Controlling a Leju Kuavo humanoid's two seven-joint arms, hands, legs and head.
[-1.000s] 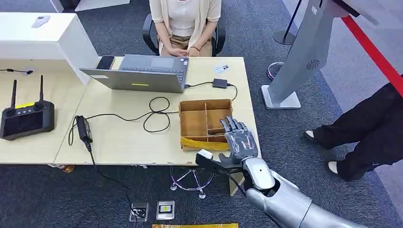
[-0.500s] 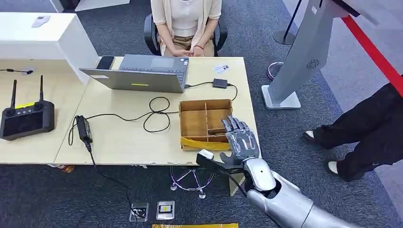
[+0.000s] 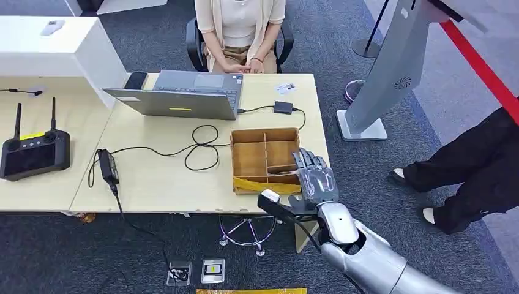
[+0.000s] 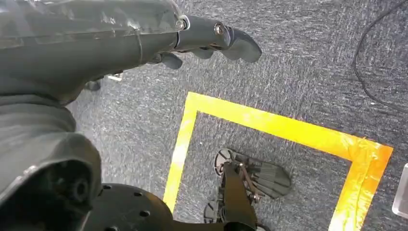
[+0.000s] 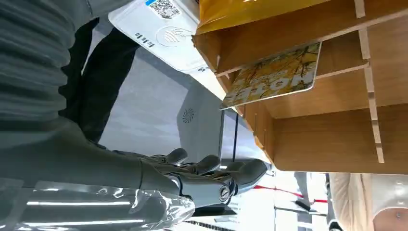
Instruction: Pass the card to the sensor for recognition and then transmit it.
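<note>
A yellow patterned card [image 5: 272,75] leans tilted inside a compartment of the wooden divided box [image 3: 252,159] at the table's right end. My right hand [image 3: 315,180] hovers with fingers spread at the box's near right corner, its thumb just inside the table's front edge, holding nothing. In the right wrist view its fingers [image 5: 211,180] lie apart from the card. A small black adapter box [image 3: 283,108] lies behind the wooden box, cabled to the laptop [image 3: 177,95]. My left hand [image 4: 211,41] hangs over the carpet, loosely open, with nothing in it.
A person sits behind the table facing the laptop. A white card [image 3: 285,88] lies by the far edge. Cables, a power brick [image 3: 108,165] and a black controller [image 3: 33,153] lie to the left. A grey kiosk [image 3: 392,73] and another person's legs [image 3: 471,171] are at the right.
My right hand has drifted slightly to the right at the box's right end. The card and box have not moved.
</note>
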